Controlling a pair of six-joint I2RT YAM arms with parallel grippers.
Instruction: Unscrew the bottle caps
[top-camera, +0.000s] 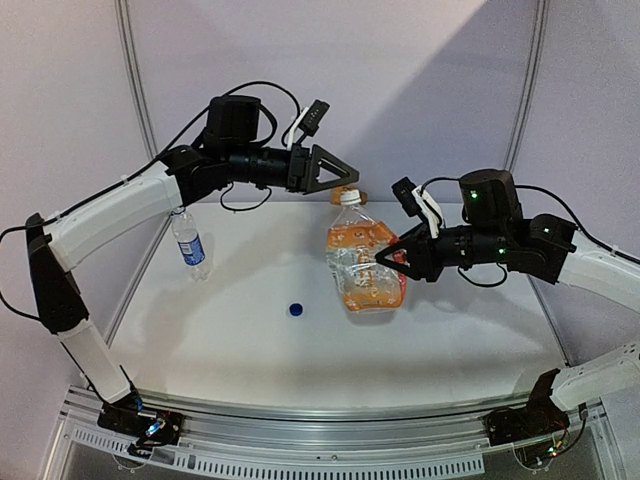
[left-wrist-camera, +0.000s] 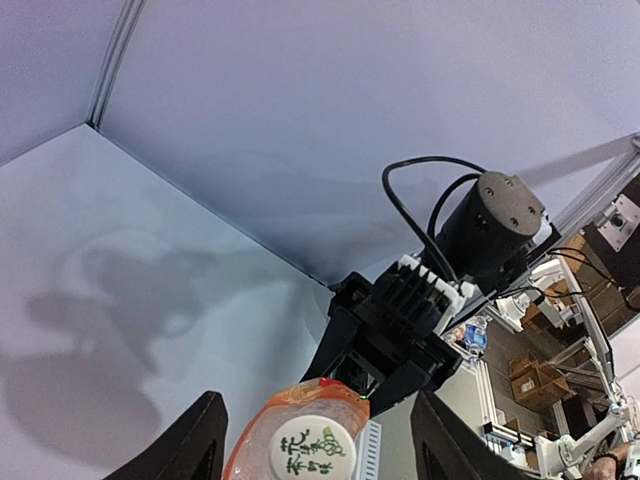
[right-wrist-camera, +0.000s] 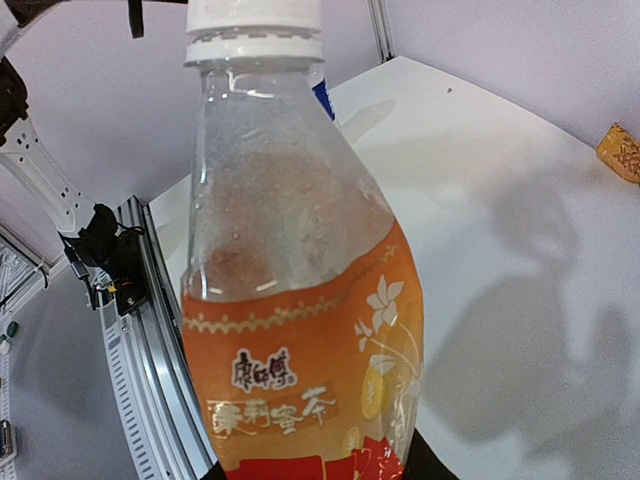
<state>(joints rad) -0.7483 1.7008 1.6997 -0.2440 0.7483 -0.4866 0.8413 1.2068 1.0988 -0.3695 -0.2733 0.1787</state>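
Centre of top view: orange bottle (top-camera: 362, 272) roughly upright over table (top-camera: 250, 345), clamped mid-body by right gripper (top-camera: 388, 258) from right of frame. White cap (top-camera: 348, 197) on neck. Left gripper (top-camera: 345, 183) poised at cap from upper left. In left wrist view, fingers (left-wrist-camera: 190, 445) spread either side of cap, gap each side, no contact. Water bottle (top-camera: 190, 240) standing at left of frame. Blue cap (top-camera: 296, 309) loose on table, lower centre, between bottles.
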